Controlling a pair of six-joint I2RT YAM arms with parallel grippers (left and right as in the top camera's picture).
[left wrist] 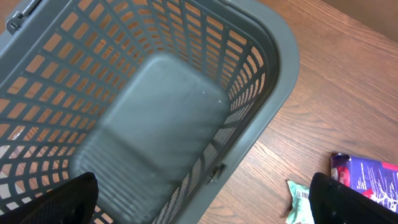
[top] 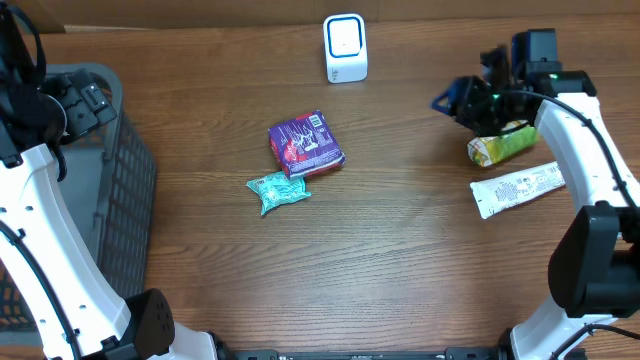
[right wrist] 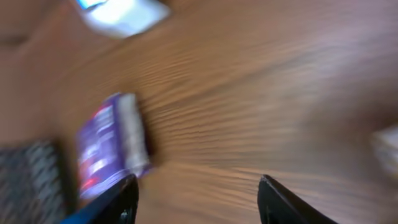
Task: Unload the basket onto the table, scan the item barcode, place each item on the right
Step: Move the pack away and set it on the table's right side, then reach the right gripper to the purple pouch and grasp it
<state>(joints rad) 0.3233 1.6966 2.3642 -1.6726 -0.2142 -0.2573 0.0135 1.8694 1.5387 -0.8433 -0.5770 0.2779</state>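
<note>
A white barcode scanner [top: 345, 48] stands at the table's far edge. Four packets lie on the wood: a purple one [top: 306, 145] in the middle, a teal one [top: 278, 191] just in front of it, a yellow-green one [top: 500, 146] and a white one [top: 518, 188] on the right. My right gripper [top: 455, 100] hovers just left of and behind the yellow-green packet. Its wrist view is blurred; there the gripper [right wrist: 199, 202] is open and empty above bare wood, with the purple packet [right wrist: 106, 146] to its left. My left gripper [left wrist: 205, 205] is open over the basket.
A grey plastic basket [top: 130, 190] stands at the left edge of the table; its slotted walls and floor fill much of the left wrist view, and nothing shows inside. The teal packet [left wrist: 298, 202] and purple packet [left wrist: 367, 174] lie just right of it.
</note>
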